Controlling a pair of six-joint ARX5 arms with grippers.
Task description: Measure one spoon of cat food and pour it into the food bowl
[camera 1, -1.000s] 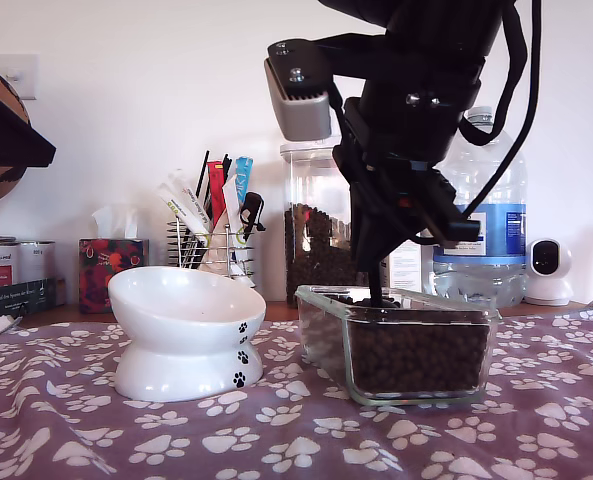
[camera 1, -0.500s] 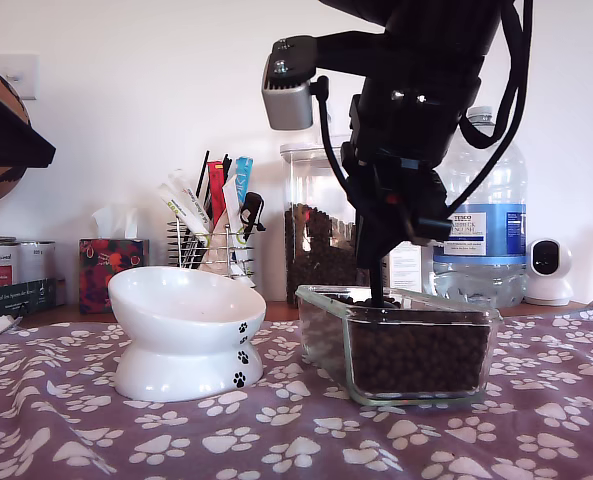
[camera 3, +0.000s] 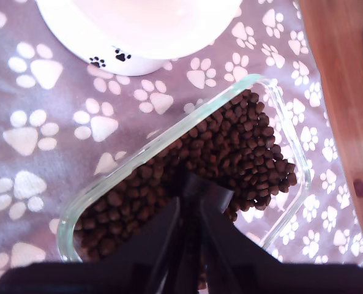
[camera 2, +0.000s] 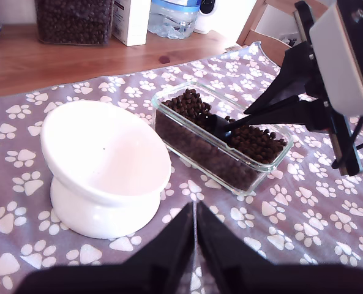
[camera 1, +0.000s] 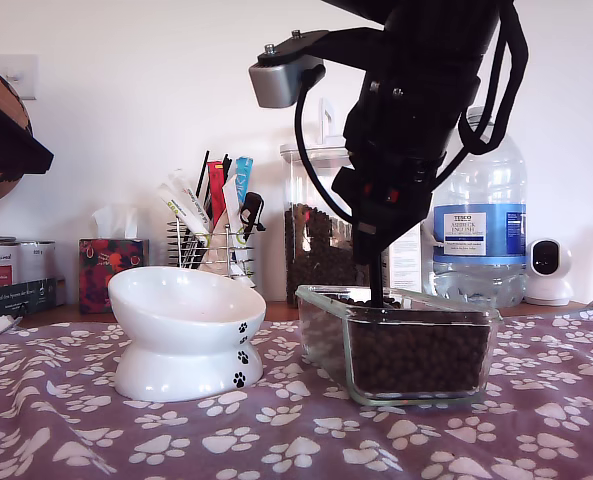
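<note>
White and glossy, the empty ceramic food bowl (camera 1: 181, 325) with its tilted rim and black paw prints waits at the exterior view's left on the purple paw-print cloth (camera 1: 276, 440). To its right, in that view, stands the clear rectangular glass dish (camera 1: 396, 345), heaped with small dark brown cat food pellets (camera 2: 196, 107). We judge we are at the scooping step: our second gripper (camera 3: 189, 211) is clamped on the thin handle of the black plastic spoon (camera 2: 221, 127), whose round cup is dug into the kibble. Our first gripper (camera 2: 195, 229) hangs pressed together and empty, above the cloth. Next we would need to lift the spoon level, carry it across to the bowl and tip it.
</note>
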